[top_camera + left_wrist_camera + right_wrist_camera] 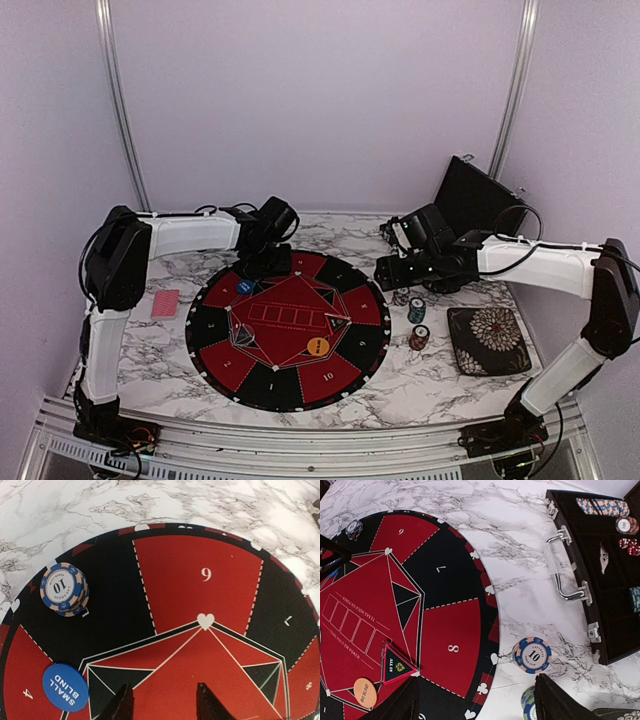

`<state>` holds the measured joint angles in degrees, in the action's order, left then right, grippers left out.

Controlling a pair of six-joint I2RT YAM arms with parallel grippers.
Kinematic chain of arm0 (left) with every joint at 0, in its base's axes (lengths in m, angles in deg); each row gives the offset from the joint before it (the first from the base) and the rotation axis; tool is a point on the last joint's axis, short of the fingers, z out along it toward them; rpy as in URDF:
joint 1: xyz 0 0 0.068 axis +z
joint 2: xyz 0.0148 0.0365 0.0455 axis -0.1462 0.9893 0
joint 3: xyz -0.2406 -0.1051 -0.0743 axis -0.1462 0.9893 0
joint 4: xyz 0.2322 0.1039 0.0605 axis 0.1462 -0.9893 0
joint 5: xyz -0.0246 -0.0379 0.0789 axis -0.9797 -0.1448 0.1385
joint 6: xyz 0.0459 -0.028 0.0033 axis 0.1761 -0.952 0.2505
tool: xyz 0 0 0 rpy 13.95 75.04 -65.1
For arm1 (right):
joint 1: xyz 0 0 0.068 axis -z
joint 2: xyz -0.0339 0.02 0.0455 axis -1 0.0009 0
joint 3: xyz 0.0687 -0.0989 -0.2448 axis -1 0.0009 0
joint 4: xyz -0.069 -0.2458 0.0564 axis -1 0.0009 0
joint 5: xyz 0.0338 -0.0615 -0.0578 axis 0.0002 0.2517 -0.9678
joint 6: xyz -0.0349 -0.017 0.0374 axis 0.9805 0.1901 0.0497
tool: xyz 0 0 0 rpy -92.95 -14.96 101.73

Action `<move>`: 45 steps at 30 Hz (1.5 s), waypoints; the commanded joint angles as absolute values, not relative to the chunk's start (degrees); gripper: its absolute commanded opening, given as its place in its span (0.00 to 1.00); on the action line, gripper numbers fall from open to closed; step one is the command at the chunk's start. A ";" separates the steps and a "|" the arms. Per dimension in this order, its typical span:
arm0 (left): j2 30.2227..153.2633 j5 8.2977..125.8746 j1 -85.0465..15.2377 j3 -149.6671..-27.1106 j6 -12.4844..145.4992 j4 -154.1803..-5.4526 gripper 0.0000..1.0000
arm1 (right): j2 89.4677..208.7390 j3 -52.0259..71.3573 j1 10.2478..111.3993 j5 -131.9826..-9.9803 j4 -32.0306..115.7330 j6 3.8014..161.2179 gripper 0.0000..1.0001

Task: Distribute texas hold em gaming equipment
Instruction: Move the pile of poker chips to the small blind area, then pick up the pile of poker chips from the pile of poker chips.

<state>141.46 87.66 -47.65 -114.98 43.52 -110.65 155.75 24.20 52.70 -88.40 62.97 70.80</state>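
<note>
Left gripper (162, 705) looks spread over my round red-and-black mat (288, 330), right gripper (475, 700) spread at 3 o'clock, all on white marble table (400, 385), lilac walls (320, 90).

Blue disc (65, 687): "SMALL BLIND"; blue chip (64, 588): "10" (beside mat (200, 630) sector "6").

Blue chip stack (65, 588) on black segment, blue disc (65, 687) below, jaws parted.
</note>
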 commanded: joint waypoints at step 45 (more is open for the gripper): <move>111.14 67.72 -40.22 -91.56 55.85 -106.41 0.99 | 169.63 13.74 62.98 -81.29 72.66 75.22 0.80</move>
<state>111.80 68.78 -40.59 -91.90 55.00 -107.48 167.90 16.72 63.62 -81.04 73.00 74.47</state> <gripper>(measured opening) 0.989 0.802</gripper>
